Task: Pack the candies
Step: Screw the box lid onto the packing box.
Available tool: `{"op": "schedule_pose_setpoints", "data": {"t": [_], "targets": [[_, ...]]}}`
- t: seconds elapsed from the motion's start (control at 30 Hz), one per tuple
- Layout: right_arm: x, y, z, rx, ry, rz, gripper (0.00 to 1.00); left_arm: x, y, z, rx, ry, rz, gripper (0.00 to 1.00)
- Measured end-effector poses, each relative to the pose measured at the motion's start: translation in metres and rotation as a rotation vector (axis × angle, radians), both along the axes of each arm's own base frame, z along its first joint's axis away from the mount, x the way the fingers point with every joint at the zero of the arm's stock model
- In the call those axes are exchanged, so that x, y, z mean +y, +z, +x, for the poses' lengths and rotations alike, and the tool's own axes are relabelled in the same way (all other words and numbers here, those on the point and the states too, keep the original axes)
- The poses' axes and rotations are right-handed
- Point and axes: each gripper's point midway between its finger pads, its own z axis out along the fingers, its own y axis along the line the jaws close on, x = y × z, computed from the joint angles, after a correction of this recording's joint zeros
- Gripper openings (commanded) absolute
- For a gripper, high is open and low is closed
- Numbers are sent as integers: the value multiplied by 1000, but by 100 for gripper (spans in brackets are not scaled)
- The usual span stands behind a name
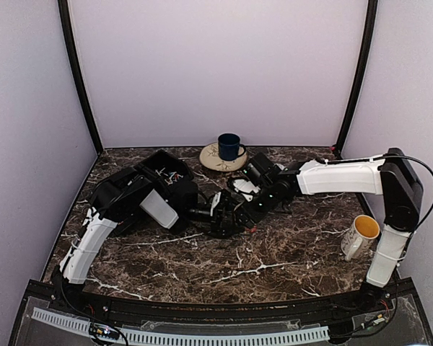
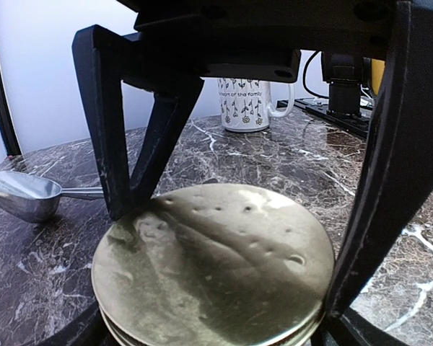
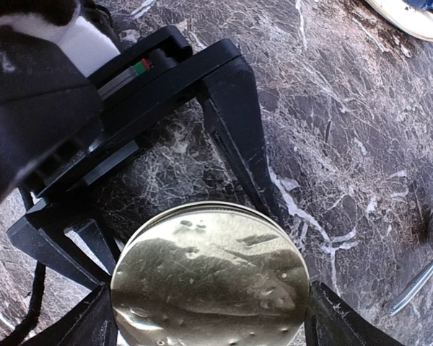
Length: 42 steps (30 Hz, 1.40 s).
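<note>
Mid-tabletop point(image 1: 274, 259), both hands meet on one gold lid point(image 3: 209, 281). The left hand point(image 2: 227, 261) grips its rim between widely spread fingers, and the right hand point(image 3: 211, 317) presses against its sides. The candies point(image 1: 172, 175) lie in a black tray point(image 1: 153, 160) near the back-left corner.

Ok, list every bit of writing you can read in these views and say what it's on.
"heart of the family": on the white mug, printed above small hanging flower drawings; any words before it are hidden.
Gold lid: no writing, only dents.
Patterned plate under the blue cup: too small to make out any lettering.
</note>
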Motion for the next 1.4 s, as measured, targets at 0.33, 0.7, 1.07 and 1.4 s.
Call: {"op": "schedule_pose_setpoints", "data": {"t": [0.33,0.7,1.07,1.4], "targets": [[-5,0,4,11,-134,26,83,-2,0,2,-8,36,1,86],[-9,1,7,-2,-280,73,94,-5,2,4,-16,65,-5,86],[-18,1,0,15,-319,78,97,-5,2,5,-20,75,-7,86],[-32,0,-18,37,-297,72,97,-5,2,5,-19,76,-7,86]]}}
